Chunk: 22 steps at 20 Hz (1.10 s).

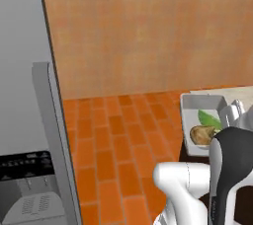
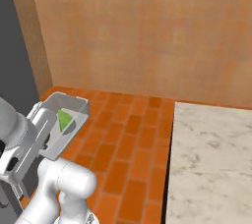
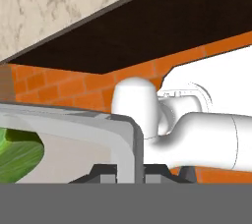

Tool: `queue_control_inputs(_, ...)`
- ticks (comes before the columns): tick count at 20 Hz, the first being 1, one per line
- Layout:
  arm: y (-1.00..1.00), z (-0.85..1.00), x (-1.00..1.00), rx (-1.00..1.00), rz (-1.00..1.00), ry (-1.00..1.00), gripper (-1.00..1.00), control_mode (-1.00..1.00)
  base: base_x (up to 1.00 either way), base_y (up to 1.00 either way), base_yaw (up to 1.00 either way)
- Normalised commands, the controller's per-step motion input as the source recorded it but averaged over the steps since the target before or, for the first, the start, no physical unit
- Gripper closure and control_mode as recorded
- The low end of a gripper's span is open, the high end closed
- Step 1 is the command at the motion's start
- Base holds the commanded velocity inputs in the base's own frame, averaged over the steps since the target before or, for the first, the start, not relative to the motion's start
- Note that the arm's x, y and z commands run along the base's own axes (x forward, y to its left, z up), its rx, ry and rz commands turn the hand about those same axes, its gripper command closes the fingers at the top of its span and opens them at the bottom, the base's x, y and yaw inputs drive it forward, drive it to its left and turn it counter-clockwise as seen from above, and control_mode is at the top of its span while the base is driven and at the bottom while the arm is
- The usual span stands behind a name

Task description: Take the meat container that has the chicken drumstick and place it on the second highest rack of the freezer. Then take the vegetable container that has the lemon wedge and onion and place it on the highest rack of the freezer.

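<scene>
Seen from the left base camera, the robot arm point(image 1: 217, 179) rises at lower right and carries a shallow grey vegetable container point(image 1: 205, 115) above the orange brick floor point(image 1: 118, 140), with a green lemon wedge point(image 1: 208, 119) and a tan-brown onion point(image 1: 202, 134) lying inside it; the grey freezer point(image 1: 24, 120) stands well apart at the far left, its door edge running down the picture, so the carried tray lies to the right of where it must go and the coming move is judged to be a swing leftward and upward toward the highest rack, which is hidden here. From the right base camera, the same container point(image 2: 61, 125) sits at mid-left, tilted, its long axis running away from the base toward the brick wall point(image 2: 147, 31), the green wedge point(image 2: 64, 119) showing inside, while the gripper point(image 2: 29, 142) meets it at its left long side and the white elbow bends low beneath; a marble counter point(image 2: 211, 164) lies at lower right, well clear of the load. In the hand view, the gripper point(image 3: 130, 174) is closed narrow on the tray's grey rim point(image 3: 130, 144), one dark fingertip on either side of the wall, the green wedge point(image 3: 17, 152) at left within the tray and the counter's dark underside overhead.
</scene>
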Motion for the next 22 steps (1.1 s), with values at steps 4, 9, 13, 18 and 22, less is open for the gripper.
queue_control_inputs(4, 0.0, 0.0, 0.0, 0.0, 0.0, 0.0, 1.0, 1.0, 0.95, -0.59, 0.3)
queue_control_inputs(9, 0.0, 0.0, 0.0, 0.0, 0.0, 0.0, 1.0, 1.0, 0.8, -0.53, 0.37)
queue_control_inputs(13, 0.0, 0.0, 0.0, 0.0, 0.0, 0.0, 1.0, 1.0, 0.77, -0.15, 0.42)
queue_control_inputs(18, 0.0, 0.0, 0.0, 0.0, 0.0, 0.0, 1.0, 1.0, 0.92, -0.1, 0.43)
queue_control_inputs(22, 0.0, 0.0, 0.0, 0.0, 0.0, 0.0, 1.0, 1.0, 1.0, -0.26, 0.25)
